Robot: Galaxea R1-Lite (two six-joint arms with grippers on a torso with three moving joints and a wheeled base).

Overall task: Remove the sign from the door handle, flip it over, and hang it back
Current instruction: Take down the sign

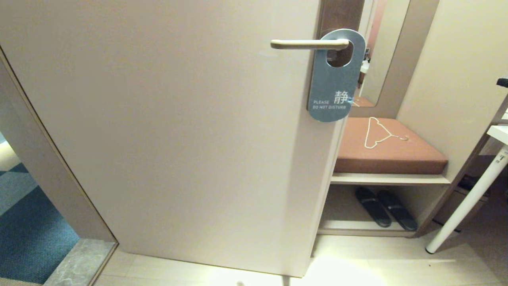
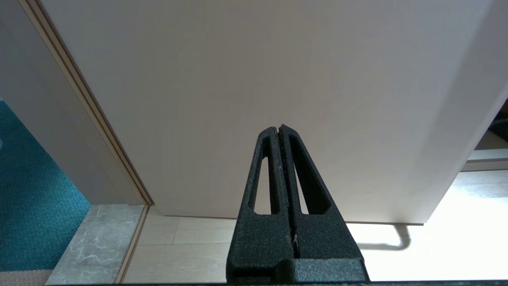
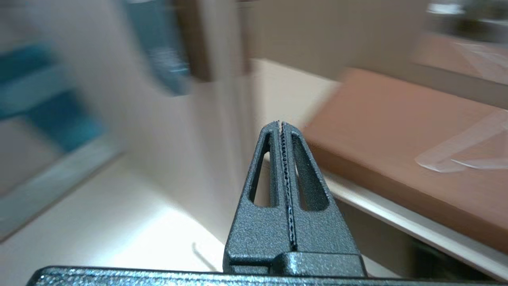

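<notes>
While the sign (image 1: 335, 77) hangs from the door handle (image 1: 307, 44) with its blue-grey "PLEASE DO NOT DISTURB" face outward, only the tip of the right gripper is seen in the head view, at the right edge. The handle lever is passed through the sign's oval hole, and the sign is hung a bit tilted at the edge of the cream door (image 1: 178, 131), its lower end overlapping the door's edge.

The right gripper (image 3: 281, 124) is shown clearly only in its own wrist view, jaws pressed fully together with nothing between them. The sign is caught there as a blurred blue-grey shape (image 3: 166, 51), well apart from the jaws and above them, with the brown cushion (image 3: 397, 147) of the bench off to the other side. No contact with the sign or handle is seen.

The left gripper (image 2: 280, 128) is parked low, pointed at the bare bottom part of the door just above the floor, jaws also closed on nothing.

Beyond the door, a white hanger (image 1: 379, 133) is laid on the cushion, and dark slippers (image 1: 385, 208) are tucked on the shelf underneath.
</notes>
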